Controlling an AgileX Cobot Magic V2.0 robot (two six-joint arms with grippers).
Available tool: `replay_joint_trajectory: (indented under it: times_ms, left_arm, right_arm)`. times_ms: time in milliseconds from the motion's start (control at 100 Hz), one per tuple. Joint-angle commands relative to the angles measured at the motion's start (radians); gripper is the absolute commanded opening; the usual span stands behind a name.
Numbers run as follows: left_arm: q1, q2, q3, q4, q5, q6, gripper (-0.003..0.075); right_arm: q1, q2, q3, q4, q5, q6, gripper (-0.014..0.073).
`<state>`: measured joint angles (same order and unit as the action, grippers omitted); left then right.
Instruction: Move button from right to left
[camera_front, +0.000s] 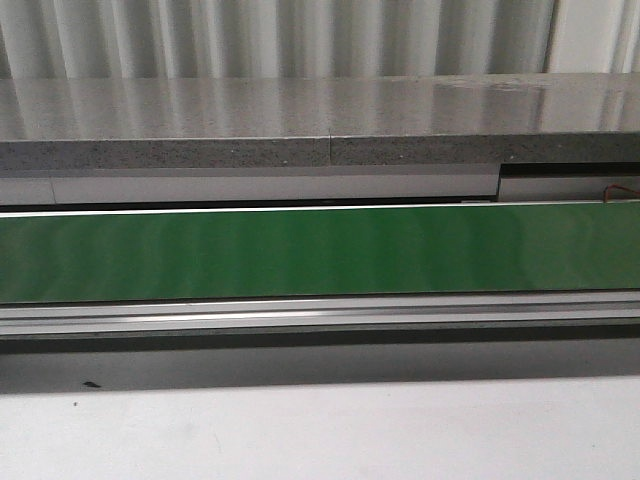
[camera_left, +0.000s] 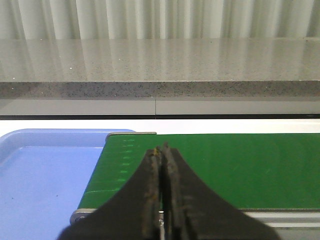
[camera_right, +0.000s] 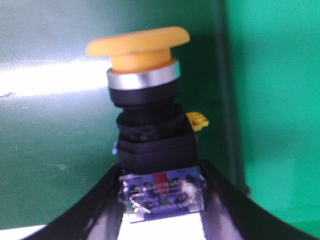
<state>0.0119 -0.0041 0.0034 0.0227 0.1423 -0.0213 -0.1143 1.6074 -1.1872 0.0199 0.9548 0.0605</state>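
The button fills the right wrist view: yellow mushroom cap, silver ring, black collar, blue-and-clear contact block. My right gripper is shut on the contact block, one black finger on each side, with the green belt behind it. My left gripper is shut and empty, its fingers pressed together over the left end of the green belt. In the front view neither gripper nor the button shows, only the green belt.
A blue tray lies beside the belt's left end. A grey speckled ledge runs behind the belt, with a corrugated wall beyond. An aluminium rail borders the belt's near side, then a white table surface.
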Motion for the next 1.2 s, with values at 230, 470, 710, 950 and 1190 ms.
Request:
replay_joint_trajectory:
  times_ms: [230, 470, 710, 950, 1190]
  left_arm:
    - [0.001, -0.033, 0.039, -0.007, -0.076, 0.002, -0.0021]
    - [0.001, -0.033, 0.039, -0.007, -0.076, 0.002, -0.0020]
    - [0.001, -0.033, 0.039, -0.007, -0.076, 0.002, -0.0021]
    - [0.001, -0.033, 0.039, -0.007, -0.076, 0.002, -0.0021]
    - [0.001, -0.033, 0.039, -0.007, -0.076, 0.002, -0.0020]
  right_arm:
    - [0.013, 0.000, -0.023, 0.007, -0.025, -0.029, 0.0395]
    - [0.019, -0.103, -0.023, 0.133, -0.023, -0.130, 0.0644]
    - [0.102, -0.270, -0.021, 0.122, -0.007, -0.132, 0.0592]
    - [0.184, -0.420, 0.003, 0.092, 0.014, -0.132, 0.0112]
    - [0.188, -0.631, 0.200, 0.092, -0.091, -0.132, -0.0068]
